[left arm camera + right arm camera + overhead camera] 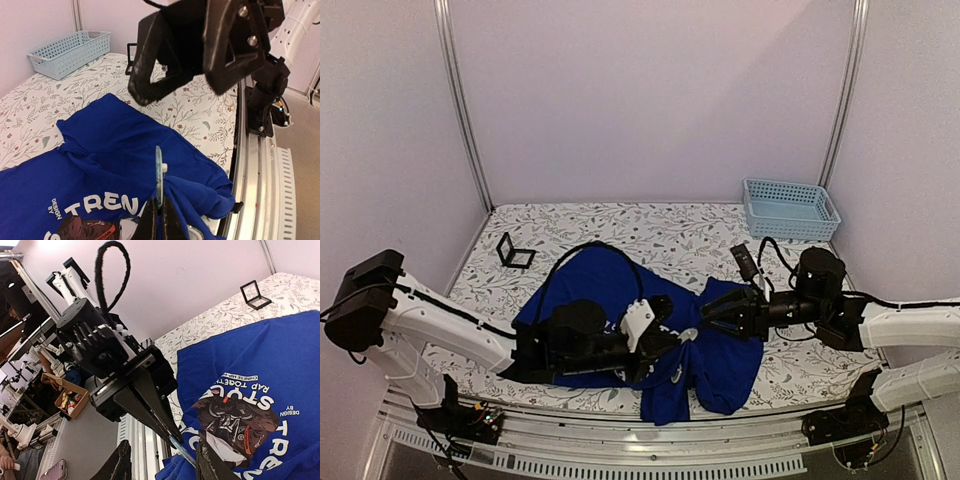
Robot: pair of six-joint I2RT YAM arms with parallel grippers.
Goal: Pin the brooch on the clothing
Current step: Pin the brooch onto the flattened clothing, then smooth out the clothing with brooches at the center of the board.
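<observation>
Containers first. The light-blue lattice basket [790,228] sits in the back corner, well behind your right jaws, and all you can see inside it is its own mesh. A small black case [514,252] stands open with its lid up, well off to the far side of your left jaws. You can't tell what is in it.

Your left gripper [158,220] has its jaws pinched together on the brooch [159,175]. It is a thin pale-blue piece seen edge on, sticking up out of the tips, and its face isn't readable. Your right gripper [710,318] has its jaws apart with nothing in them. It faces the left jaws tip to tip, close to the brooch but not touching it.

The blue T-shirt [115,150] lies rumpled on the desk [650,225], right under both sets of jaws. Its chest print [235,420] faces up beside the left jaw tips.

The desk has a white cloth with a leaf pattern. Plain pale walls [650,90] and metal posts [460,100] close in the back and sides, and a metal rail [620,455] runs along the near edge.

Hard to make out:
- The white lettering is cut off in both wrist views, and only fragments read.
- In the top view the arms cover the middle of the shirt.
- The pin side of the brooch isn't visible.
- The room past the desk edge, seen from the right wrist, is blurred clutter.
</observation>
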